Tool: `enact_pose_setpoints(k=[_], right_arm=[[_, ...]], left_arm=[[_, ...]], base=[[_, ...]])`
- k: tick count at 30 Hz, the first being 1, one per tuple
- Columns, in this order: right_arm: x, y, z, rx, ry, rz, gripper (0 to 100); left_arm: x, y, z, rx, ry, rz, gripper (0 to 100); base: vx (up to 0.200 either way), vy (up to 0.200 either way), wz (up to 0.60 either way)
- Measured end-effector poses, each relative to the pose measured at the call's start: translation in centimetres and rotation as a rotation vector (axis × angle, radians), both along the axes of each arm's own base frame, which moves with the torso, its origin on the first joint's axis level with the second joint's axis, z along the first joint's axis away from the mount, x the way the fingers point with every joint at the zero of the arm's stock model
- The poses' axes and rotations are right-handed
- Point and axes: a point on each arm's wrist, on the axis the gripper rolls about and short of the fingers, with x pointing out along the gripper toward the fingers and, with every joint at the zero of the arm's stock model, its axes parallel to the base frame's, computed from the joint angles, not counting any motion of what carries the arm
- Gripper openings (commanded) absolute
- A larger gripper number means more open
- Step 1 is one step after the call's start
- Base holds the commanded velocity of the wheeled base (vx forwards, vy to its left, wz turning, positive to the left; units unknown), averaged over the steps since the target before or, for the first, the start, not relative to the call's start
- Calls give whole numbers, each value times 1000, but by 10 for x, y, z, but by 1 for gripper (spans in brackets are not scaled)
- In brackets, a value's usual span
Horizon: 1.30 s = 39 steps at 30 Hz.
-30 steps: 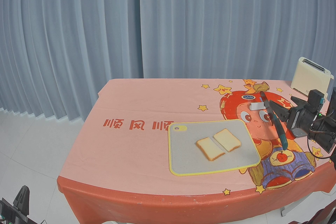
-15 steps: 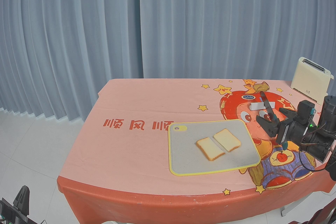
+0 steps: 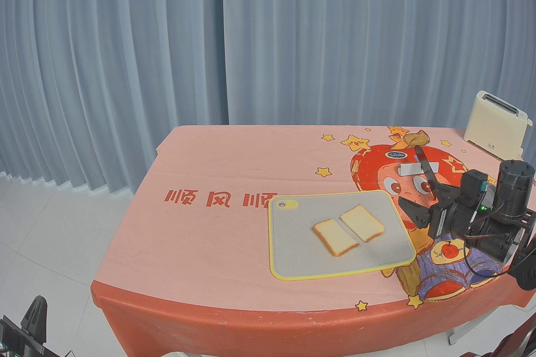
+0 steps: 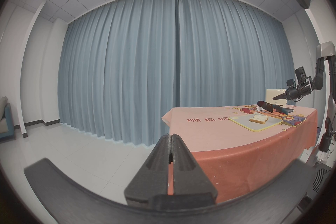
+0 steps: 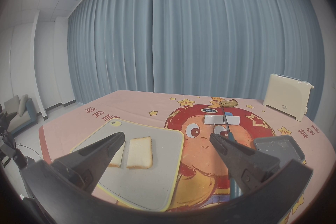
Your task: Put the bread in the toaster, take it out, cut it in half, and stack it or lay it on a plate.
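My right gripper [image 3: 417, 192] hangs spread beside the cutting board [image 3: 296, 257] holding two bread halves [image 3: 335, 237]; my left gripper [image 4: 170, 158] is pressed together.

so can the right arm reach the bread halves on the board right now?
Probably yes: the right gripper is open beside the cutting board, with nothing between it and the bread halves.

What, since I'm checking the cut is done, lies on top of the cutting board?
Two bread halves lie flat, side by side with a narrow gap, on the cutting board. The board beneath them is partly visible.
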Motion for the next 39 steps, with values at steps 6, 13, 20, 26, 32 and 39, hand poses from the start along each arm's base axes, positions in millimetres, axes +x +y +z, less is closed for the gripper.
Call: enact_pose_setpoints(k=[6, 13, 20, 26, 32, 39], right_arm=[[1, 1, -2, -5, 8, 1, 100], [1, 1, -1, -10, 4, -9, 100], [0, 4, -2, -10, 5, -5, 100], [0, 5, -4, -10, 13, 1, 100], [5, 7, -7, -17, 25, 3, 100], [11, 9, -4, -19, 13, 0, 100]], left_arm=[[0, 0, 0, 0, 0, 0, 0], [0, 0, 0, 0, 0, 0, 0], [0, 0, 0, 0, 0, 0, 0], [0, 0, 0, 0, 0, 0, 0], [0, 0, 0, 0, 0, 0, 0], [0, 0, 0, 0, 0, 0, 0]], base=[[0, 0, 0], [0, 0, 0], [0, 0, 0], [0, 0, 0], [0, 0, 0], [0, 0, 0]])
